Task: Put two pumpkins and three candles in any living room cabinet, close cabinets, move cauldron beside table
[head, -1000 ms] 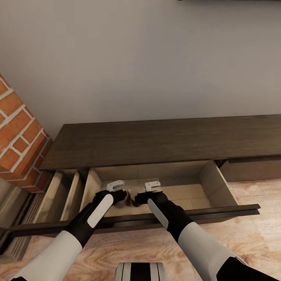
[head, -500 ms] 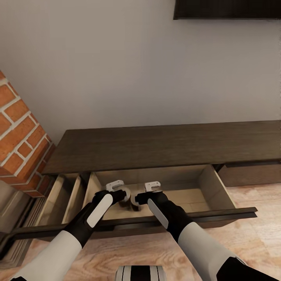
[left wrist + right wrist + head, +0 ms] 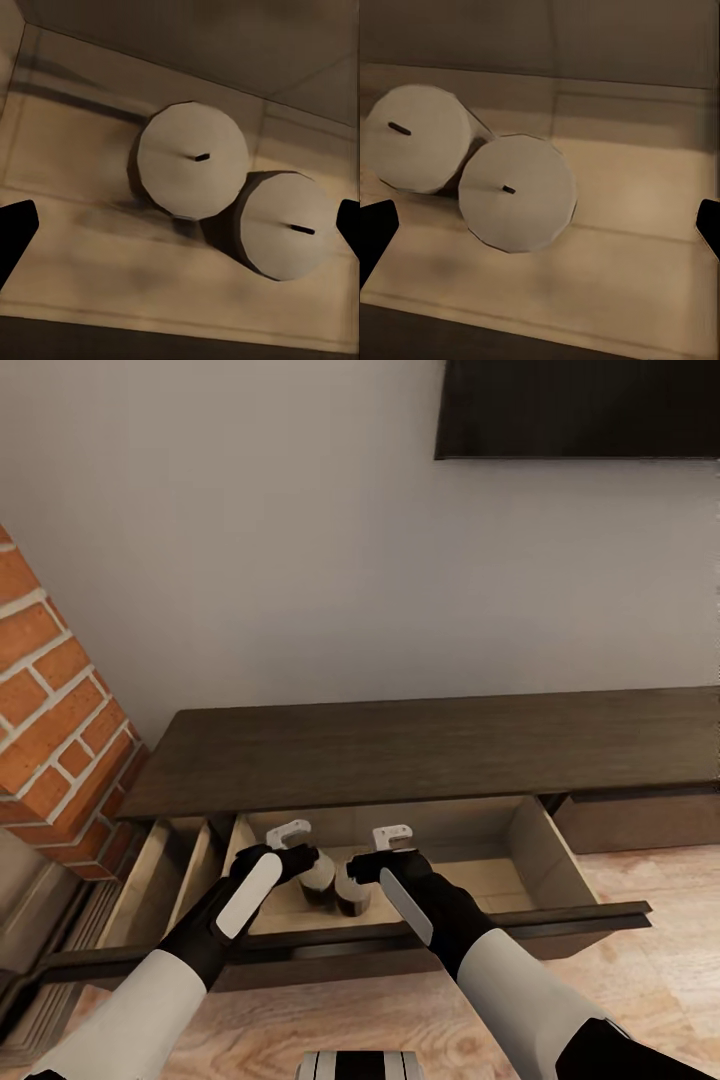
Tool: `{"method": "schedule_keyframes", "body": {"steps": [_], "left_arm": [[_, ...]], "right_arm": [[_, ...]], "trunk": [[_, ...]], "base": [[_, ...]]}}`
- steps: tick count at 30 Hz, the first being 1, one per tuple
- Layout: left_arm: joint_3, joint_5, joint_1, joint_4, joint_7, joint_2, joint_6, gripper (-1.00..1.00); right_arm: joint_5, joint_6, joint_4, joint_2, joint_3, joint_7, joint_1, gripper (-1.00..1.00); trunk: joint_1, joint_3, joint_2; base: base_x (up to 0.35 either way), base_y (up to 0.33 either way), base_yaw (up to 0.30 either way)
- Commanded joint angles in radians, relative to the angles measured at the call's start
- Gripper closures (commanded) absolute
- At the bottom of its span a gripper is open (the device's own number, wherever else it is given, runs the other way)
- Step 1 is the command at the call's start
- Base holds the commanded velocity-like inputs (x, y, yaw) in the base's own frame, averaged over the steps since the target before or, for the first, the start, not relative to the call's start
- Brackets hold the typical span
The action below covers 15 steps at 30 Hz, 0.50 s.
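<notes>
Grey wall filled most of the head view, w/ a dark TV panel cut off at the upper right and a brick column at the left. Below that ran the cabinet, long and dark brown, its wide drawer pulled out over the wood floor; a narrower drawer next to the brick was open too.

I had both arms reaching down into the wide drawer. Left pincer hung above the candles, fingers spread wide, nothing between them; the left wrist view showed only its dark tips at the frame edges. Right pincer was likewise spread and empty, just beside the pair.

Two candles sat upright on the pale drawer bottom, touching: one nearer the drawer's back wall, the other just in front. So my read: 2 candles were stowed, and the step in hand was pulling the arms clear. Next I'd lift both pincers straight up, past the drawer front, w/o clipping the candles, then go fetch the rest.

Third candle, pumpkins, cauldron: whereabouts unknown to me. Candle tops were partly masked by my pincers in the head view, and the cabinet's right end ran out of frame.
</notes>
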Motion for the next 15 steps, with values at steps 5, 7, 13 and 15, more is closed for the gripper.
{"method": "schedule_keyframes", "body": {"steps": [5,7,13,15], "left_arm": [[0.024,0.04,0.005,0.008,0.01,0.005,0.0,-1.0],[0.042,0.065,0.006,0.01,0.01,0.009,0.0,-1.0],[0.061,0.085,0.007,0.011,0.009,0.015,0.0,-1.0],[0.062,0.086,0.008,0.012,0.009,0.015,-0.001,-1.0]], "right_arm": [[-0.011,0.001,-0.002,-0.002,0.002,-0.006,-0.001,-1.0],[-0.011,0.001,-0.002,-0.002,0.001,-0.005,-0.001,-1.0],[-0.011,-0.006,-0.003,-0.003,0.003,-0.003,-0.001,-1.0],[-0.011,-0.011,-0.003,-0.004,0.003,-0.001,-0.001,-1.0]], "trunk": [[-0.009,0.017,0.014],[-0.017,0.023,0.028],[-0.04,0.042,0.07],[-0.047,0.048,0.084]], "base": [[0.0,0.0,0.0],[0.0,0.0,0.0],[-0.053,0.0,0.0],[-0.252,0.0,0.0]]}}
